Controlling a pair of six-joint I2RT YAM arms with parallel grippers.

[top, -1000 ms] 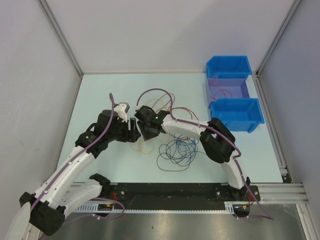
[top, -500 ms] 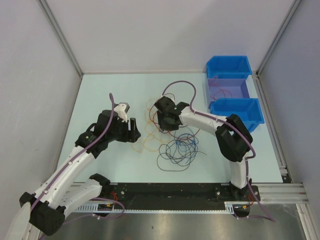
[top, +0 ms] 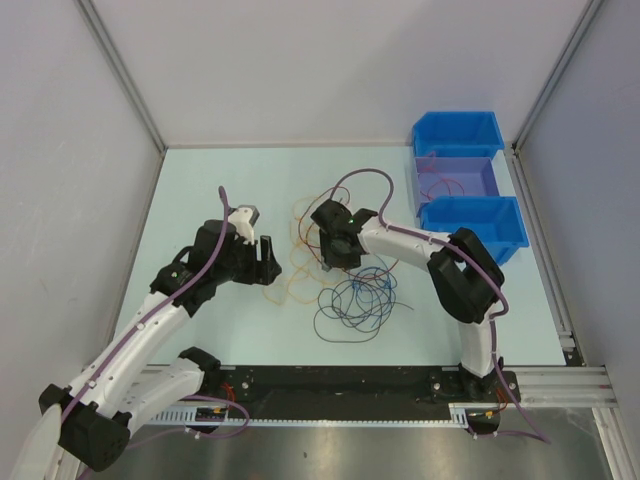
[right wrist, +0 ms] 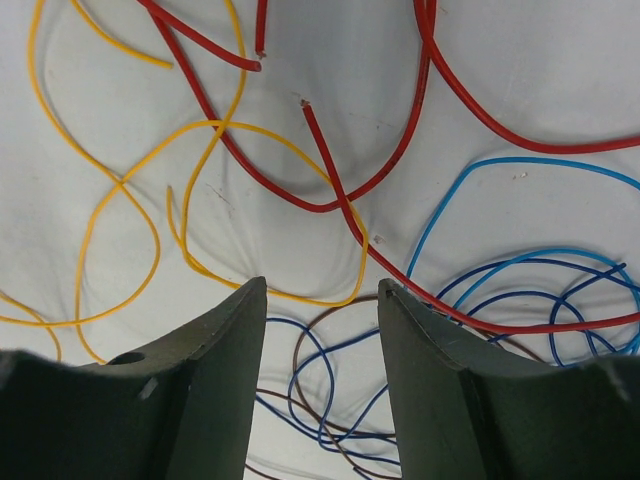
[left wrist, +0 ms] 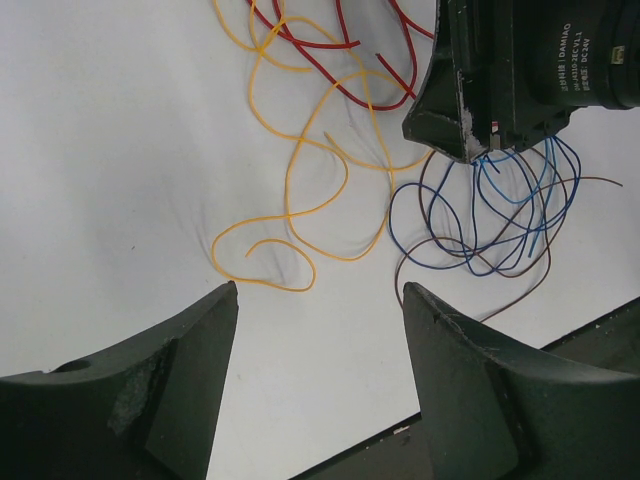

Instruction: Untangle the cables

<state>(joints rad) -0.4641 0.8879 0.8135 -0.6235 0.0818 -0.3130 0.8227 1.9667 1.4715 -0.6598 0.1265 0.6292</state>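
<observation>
Your left hand (left wrist: 318, 290) is open and empty beside the thin orange cable (left wrist: 289, 195). The thin red cable (right wrist: 335, 190) crosses it below your right hand (right wrist: 322, 285), also open and empty. The thin blue and dark cables (top: 355, 300) lie tangled on the pale surface (top: 200, 190); most work seems left.

One label could be read: in the left wrist view, white print on the black motor housing (left wrist: 545, 60) of the right arm's wrist said "DAMIAO" (the smaller lines beneath it, perhaps ending in "DC 24V", were too fine to trust).
</observation>
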